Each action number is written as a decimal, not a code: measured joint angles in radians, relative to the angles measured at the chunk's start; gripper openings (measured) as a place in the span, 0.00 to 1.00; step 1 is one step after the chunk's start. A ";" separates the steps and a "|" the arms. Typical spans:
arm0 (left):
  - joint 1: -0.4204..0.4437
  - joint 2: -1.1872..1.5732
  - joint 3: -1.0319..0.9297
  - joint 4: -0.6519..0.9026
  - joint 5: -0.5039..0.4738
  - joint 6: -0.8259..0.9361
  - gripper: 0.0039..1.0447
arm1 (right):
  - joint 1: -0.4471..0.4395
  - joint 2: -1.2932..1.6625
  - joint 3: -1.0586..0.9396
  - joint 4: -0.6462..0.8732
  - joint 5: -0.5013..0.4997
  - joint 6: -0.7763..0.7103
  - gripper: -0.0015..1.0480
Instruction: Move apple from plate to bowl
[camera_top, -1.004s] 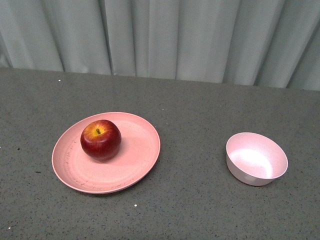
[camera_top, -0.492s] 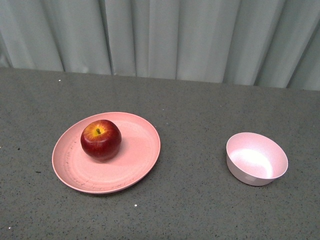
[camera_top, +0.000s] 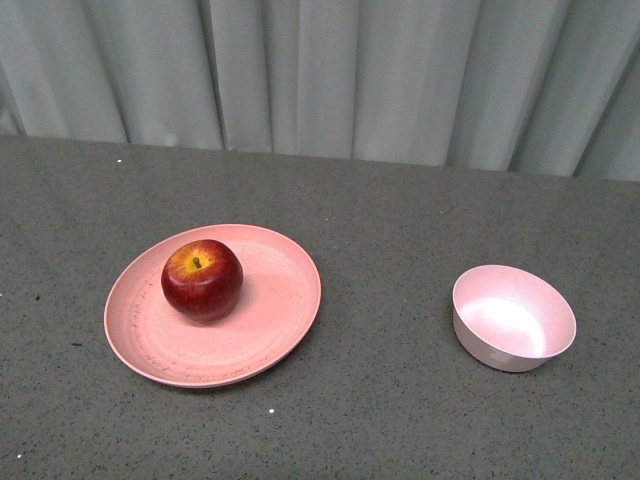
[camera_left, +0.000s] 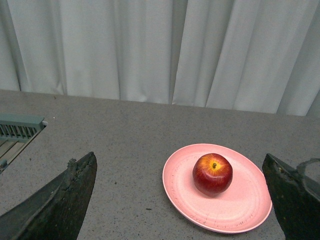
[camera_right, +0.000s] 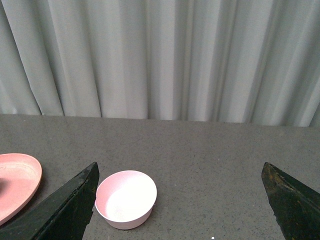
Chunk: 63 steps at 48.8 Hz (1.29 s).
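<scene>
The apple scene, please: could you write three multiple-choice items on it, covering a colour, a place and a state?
1. The bowl is: A) pale pink-white B) green C) black
2. The apple lies: A) in the bowl B) on the plate C) held in the air
3. Jaws of the left gripper stand: A) shut on the apple B) shut on the plate C) wide open
1 A: its wall and inside look pale pink. 2 B: it rests on the plate. 3 C: both jaws stand far apart, nothing gripped.
</scene>
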 joint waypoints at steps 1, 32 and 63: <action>0.000 0.000 0.000 0.000 0.000 0.000 0.94 | 0.000 0.000 0.000 0.000 0.000 0.000 0.91; 0.000 0.000 0.000 0.000 0.000 0.000 0.94 | -0.007 0.354 0.054 0.011 -0.038 -0.047 0.91; 0.000 0.000 0.000 0.000 0.000 0.000 0.94 | 0.141 1.782 0.624 0.372 -0.095 -0.330 0.91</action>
